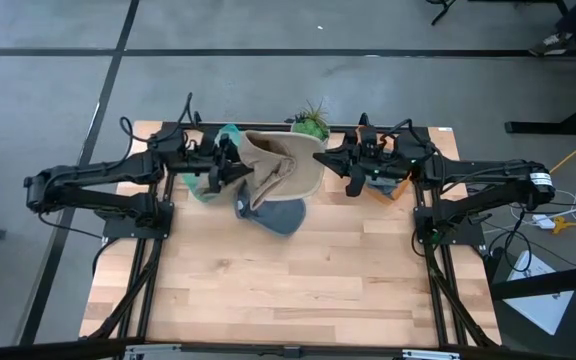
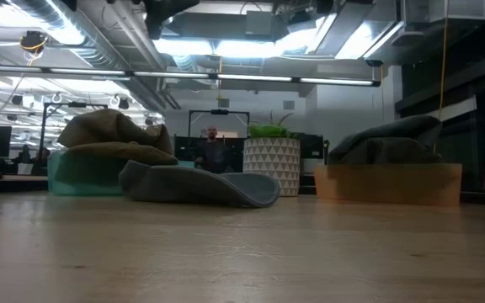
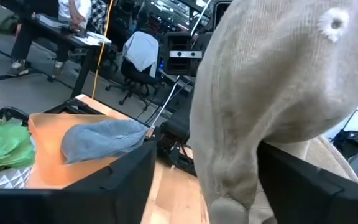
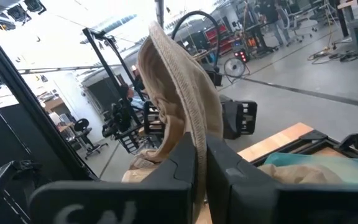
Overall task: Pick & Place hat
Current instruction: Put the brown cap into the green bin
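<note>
The tan hat [image 1: 286, 165] is pinched at its edge between the clenched right gripper [image 4: 201, 163] fingers. The left gripper [image 3: 204, 186] is spread wide, the hat hanging between its jaws

Grey floor [image 1: 268, 25] with dark seams; ceiling strip lights [image 2: 251, 80]; office chair [image 3: 138, 56]; exposed ducts.

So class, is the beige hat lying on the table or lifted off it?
Lifted. The beige hat hangs between the arms; the right gripper has its fingers shut on the fabric edge, while the left gripper is open around it.
</note>
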Available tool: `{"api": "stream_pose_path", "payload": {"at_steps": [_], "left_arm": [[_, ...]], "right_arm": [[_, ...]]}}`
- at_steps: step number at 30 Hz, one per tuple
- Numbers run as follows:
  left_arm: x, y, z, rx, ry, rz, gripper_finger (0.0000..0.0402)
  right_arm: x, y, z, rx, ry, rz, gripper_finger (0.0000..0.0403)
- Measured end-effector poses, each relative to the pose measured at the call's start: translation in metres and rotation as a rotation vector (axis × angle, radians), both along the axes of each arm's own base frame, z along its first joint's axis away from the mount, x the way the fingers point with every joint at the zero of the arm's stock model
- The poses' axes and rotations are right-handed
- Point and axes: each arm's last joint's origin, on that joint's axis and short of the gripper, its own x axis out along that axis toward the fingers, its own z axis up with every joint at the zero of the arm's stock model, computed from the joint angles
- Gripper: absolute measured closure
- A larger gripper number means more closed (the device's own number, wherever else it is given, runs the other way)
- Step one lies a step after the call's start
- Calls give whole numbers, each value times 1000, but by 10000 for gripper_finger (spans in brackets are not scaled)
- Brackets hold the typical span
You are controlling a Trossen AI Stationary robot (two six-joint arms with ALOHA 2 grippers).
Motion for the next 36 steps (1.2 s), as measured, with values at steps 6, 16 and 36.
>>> {"api": "stream_pose_path", "payload": {"at_steps": [6,16,36], "left_arm": [[2,1,3,25,-42,20,244],[-12,0,17,83,-129,132,377],[-28,1,18,24,-29,309,400]], "right_arm": [[0,0,0,-1,-2,-2,386],[0,0,-1,-36,16,-7,359],[1,-1,-28,-67,304,-20,181]]}}
